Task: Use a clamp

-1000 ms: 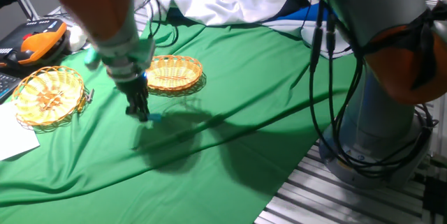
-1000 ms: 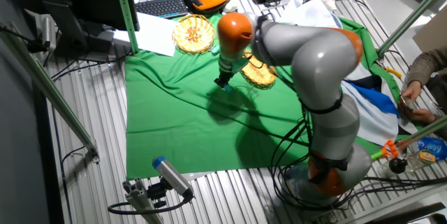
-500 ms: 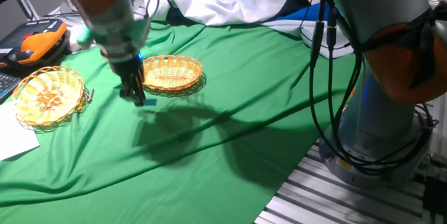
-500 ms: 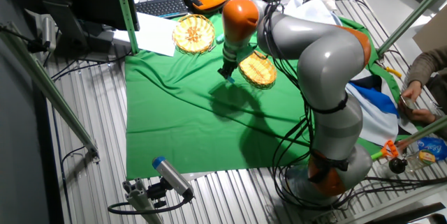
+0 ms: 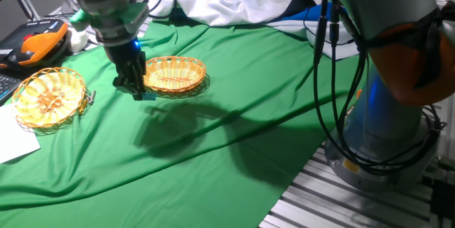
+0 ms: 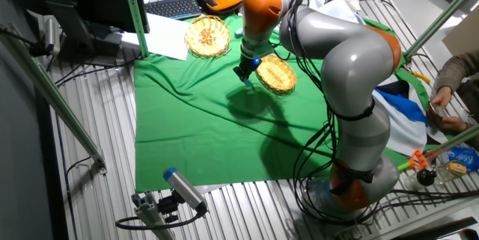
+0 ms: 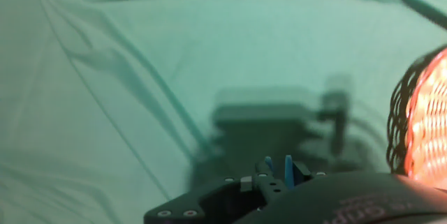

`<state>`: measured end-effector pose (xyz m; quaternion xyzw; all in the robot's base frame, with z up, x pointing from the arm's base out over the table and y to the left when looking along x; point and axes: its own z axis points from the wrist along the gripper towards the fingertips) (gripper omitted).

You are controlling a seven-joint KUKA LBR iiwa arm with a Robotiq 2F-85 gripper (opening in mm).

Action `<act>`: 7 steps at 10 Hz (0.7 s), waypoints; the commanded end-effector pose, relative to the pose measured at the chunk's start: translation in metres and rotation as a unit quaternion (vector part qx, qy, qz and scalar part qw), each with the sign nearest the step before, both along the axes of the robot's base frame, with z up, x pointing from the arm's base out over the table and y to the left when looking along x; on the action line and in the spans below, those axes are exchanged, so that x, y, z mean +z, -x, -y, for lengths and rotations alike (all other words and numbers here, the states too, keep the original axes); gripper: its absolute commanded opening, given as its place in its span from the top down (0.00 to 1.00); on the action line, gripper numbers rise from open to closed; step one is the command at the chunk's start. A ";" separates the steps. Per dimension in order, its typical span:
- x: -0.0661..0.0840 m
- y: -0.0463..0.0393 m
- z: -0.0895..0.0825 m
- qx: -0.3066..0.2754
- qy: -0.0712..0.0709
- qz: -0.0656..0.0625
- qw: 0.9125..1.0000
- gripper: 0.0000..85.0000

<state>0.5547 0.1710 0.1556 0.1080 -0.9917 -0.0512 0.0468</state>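
My gripper (image 5: 138,93) hangs above the green cloth, just left of the nearer wicker basket (image 5: 175,74), and is shut on the small teal clamp (image 5: 148,96), whose tip sticks out at the fingertips. In the other fixed view the gripper (image 6: 245,76) is beside the same basket (image 6: 276,75). In the hand view the clamp's two blue prongs (image 7: 278,172) show at the bottom, held above the cloth, with the basket's rim (image 7: 419,123) at the right edge.
A second wicker basket (image 5: 48,96) sits at the left with a small grey clip (image 5: 90,96) on its rim. White paper (image 5: 14,141) lies by the cloth's left edge. An orange controller (image 5: 32,41) and crumpled white cloth (image 5: 213,1) lie at the back.
The gripper has risen almost straight up, carrying the teal clamp off the cloth.
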 end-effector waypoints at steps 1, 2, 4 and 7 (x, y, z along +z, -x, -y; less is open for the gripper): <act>0.000 0.0000 0.000 -0.020 0.000 0.000 1.000 1.00; 0.000 0.0000 0.000 -0.053 -0.004 -0.001 0.999 1.00; 0.000 0.0000 0.000 -0.123 0.001 0.006 0.992 1.00; 0.000 0.0000 0.000 -0.156 -0.006 -0.004 0.988 1.00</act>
